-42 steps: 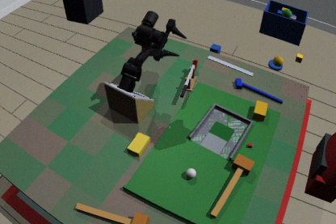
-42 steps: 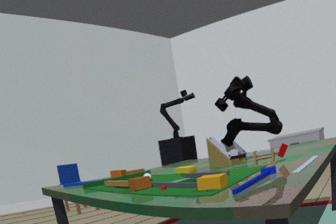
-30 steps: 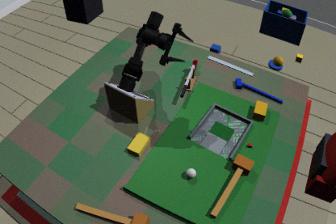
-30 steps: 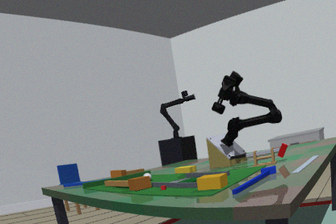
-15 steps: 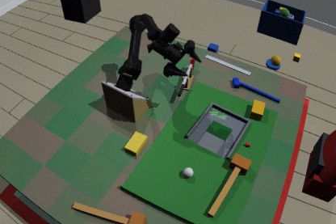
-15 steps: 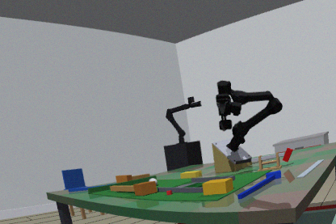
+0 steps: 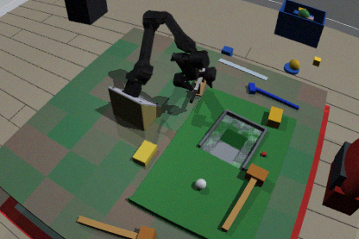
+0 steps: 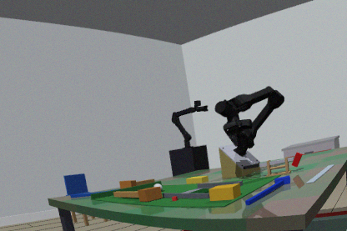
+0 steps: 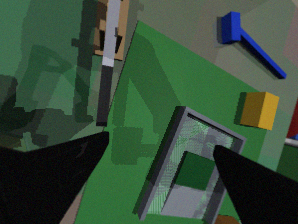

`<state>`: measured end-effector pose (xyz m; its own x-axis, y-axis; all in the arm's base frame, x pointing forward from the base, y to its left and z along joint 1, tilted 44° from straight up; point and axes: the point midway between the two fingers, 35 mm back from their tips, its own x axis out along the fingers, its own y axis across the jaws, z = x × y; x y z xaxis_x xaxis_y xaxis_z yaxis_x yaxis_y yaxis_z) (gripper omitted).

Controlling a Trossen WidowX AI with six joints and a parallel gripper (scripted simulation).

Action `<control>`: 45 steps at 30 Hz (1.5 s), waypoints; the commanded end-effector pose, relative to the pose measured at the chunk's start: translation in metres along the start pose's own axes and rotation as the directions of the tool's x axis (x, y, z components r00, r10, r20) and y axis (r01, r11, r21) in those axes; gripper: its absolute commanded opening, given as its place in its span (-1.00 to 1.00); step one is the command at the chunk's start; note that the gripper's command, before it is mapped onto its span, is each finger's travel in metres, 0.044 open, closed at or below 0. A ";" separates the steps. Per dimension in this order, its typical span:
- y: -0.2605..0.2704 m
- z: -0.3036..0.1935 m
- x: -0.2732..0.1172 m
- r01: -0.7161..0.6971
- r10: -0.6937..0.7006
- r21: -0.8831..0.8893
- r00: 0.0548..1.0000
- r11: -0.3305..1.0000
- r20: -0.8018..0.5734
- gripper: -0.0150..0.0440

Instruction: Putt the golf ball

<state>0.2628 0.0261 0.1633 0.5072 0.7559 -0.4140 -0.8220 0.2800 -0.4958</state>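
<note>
The putter (image 7: 198,84) (image 9: 111,30) leans on a small wooden rack (image 8: 279,173) (image 9: 101,25), pale shaft and dark grip toward the mat; its red head (image 8: 297,159) shows in the exterior view. My gripper (image 7: 198,82) (image 8: 245,150) (image 9: 160,143) is open and empty, pointing down above the mat edge near the putter, whose grip lies beside one fingertip in the wrist view. The white golf ball (image 7: 200,184) (image 8: 158,186) rests on the green mat (image 7: 173,177). The pale ramp (image 7: 223,152) (image 9: 184,202) leads to a dark green square (image 7: 235,139) (image 9: 196,170) inside grey walls.
A blue mallet (image 7: 276,97) (image 9: 260,52) and yellow block (image 7: 275,116) (image 9: 260,111) lie beyond the walls. Another yellow block (image 7: 145,153) is left of the mat. An orange mallet (image 7: 257,174) lies near the ramp, another (image 7: 147,233) at the front. A slanted box (image 7: 129,110) stands by the arm base.
</note>
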 end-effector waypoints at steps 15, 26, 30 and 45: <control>0.052 0.025 0.042 -0.403 0.397 0.110 0.915 0.908 0.073 1.00; 0.061 0.021 0.063 -0.403 0.397 0.110 0.915 0.909 0.074 1.00; 0.067 0.018 0.074 -0.403 0.397 0.109 0.915 0.909 0.074 1.00; 0.075 0.015 0.092 -0.403 0.397 0.109 0.915 0.909 0.075 1.00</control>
<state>0.2440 0.1217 0.1053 0.1218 0.8492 -0.5138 -0.9775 0.0130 -0.2104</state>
